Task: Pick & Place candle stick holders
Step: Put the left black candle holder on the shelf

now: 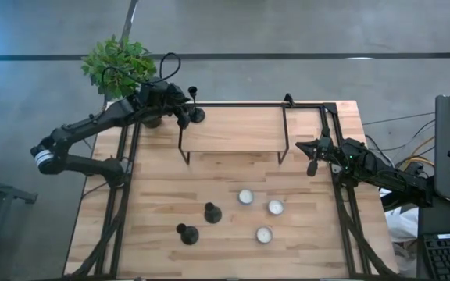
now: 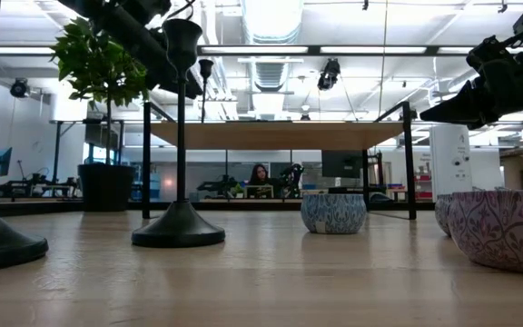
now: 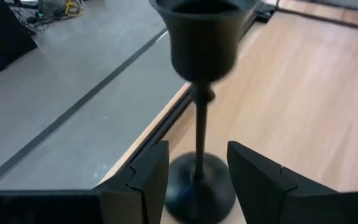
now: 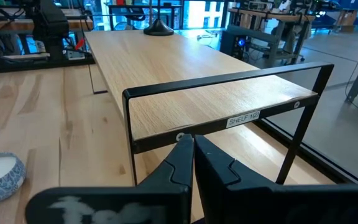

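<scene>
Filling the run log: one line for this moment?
left gripper: open, astride candlestick on shelf | right gripper: shut, idle | two candlesticks, three tealights on table
</scene>
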Available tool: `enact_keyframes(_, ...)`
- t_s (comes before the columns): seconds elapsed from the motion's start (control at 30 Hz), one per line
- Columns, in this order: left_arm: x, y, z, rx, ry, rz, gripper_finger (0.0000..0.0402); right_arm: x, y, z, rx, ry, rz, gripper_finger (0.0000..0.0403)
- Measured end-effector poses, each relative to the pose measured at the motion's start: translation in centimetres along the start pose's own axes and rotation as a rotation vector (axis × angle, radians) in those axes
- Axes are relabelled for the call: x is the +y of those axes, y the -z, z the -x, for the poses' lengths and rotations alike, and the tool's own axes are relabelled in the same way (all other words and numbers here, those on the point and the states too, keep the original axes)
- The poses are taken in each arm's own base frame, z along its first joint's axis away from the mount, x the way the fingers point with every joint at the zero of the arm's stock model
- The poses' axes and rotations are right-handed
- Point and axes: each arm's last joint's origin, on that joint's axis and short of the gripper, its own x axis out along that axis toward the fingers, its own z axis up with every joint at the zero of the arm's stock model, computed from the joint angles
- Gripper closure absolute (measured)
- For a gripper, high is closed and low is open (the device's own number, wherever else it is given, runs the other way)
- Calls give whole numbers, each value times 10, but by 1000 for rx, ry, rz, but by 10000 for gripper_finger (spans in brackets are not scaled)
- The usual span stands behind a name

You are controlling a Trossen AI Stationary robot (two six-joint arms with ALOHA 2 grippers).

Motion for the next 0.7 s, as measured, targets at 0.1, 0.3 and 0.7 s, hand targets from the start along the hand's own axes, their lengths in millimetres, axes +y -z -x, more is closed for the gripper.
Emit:
enact_keyframes(0.1, 0, 1, 9, 7, 0, -10, 232, 0, 0, 0, 0, 0, 0, 394)
enact_keyframes(0.3, 0, -1, 36, -36, -4, -10, 232, 0, 0, 0, 0, 0, 0, 394)
enact_keyframes(0.7, -11, 16, 102, -25, 291, 79, 232, 0, 0, 0, 0, 0, 0, 394)
